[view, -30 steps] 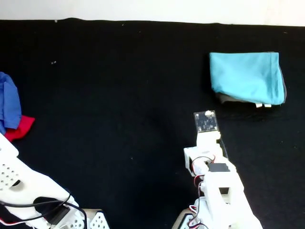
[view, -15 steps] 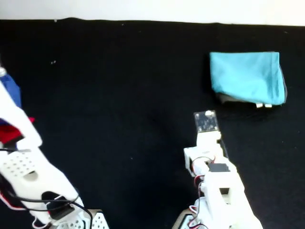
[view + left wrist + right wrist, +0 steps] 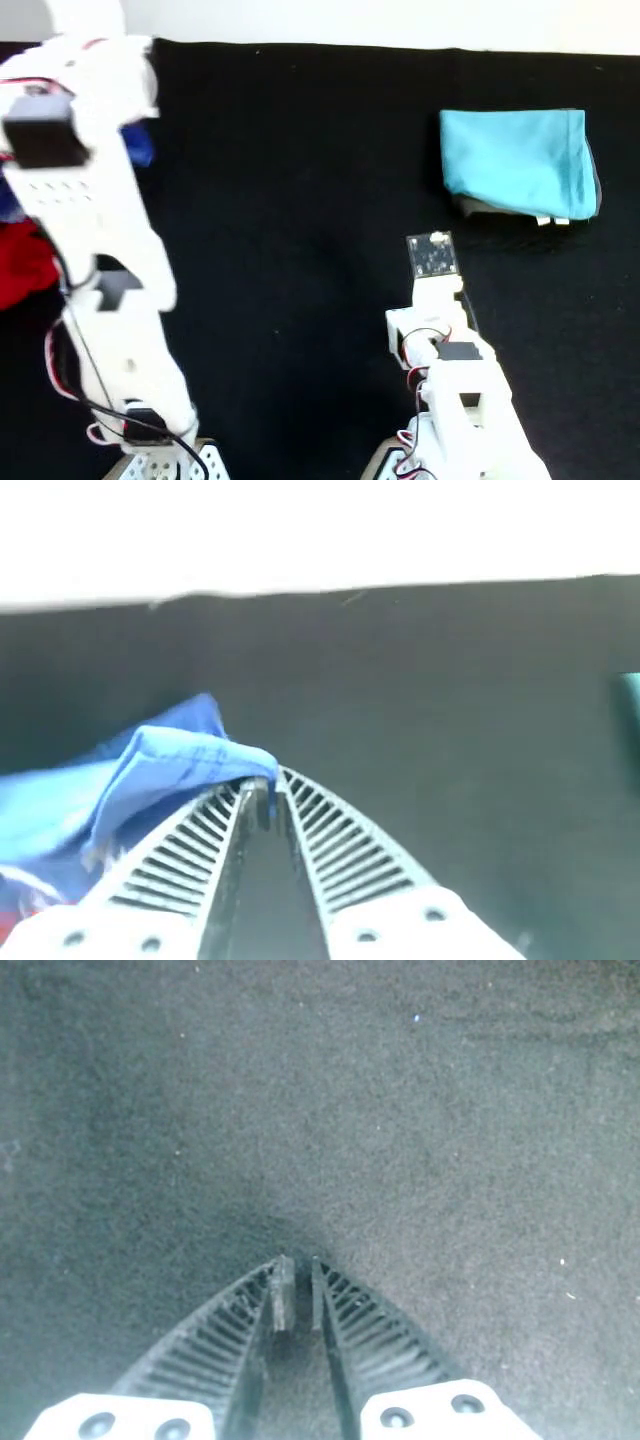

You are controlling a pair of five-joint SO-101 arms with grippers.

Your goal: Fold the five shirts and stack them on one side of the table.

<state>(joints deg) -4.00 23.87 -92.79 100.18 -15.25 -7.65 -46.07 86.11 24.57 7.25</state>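
Swinging up from the near left corner, the left arm (image 3: 100, 230) now stands tall over the left edge of the desk (image 3: 300, 150), while the right arm (image 3: 450, 380) has kept its place at the near right. From the high view, a folded teal shirt (image 3: 515, 160) lies at the far right on top of a darker layer (image 3: 480, 208), so I judge a stack is begun there. A blue shirt (image 3: 140, 145) and a red shirt (image 3: 22, 270) sit crumpled at the left, partly behind the raised arm, and those two at least are left to fold. Five shirts cannot be counted from here. In the left wrist view, the left tool (image 3: 265, 792) is clenched, with a peak of the blue shirt gathered at its tips. It looks to be grasping that cloth at the far left, with red showing beneath it. In the right wrist view, the right tool (image 3: 296, 1282) hangs low over bare desk with its jaws drawn nearly together on nothing, well apart from the teal shirt.
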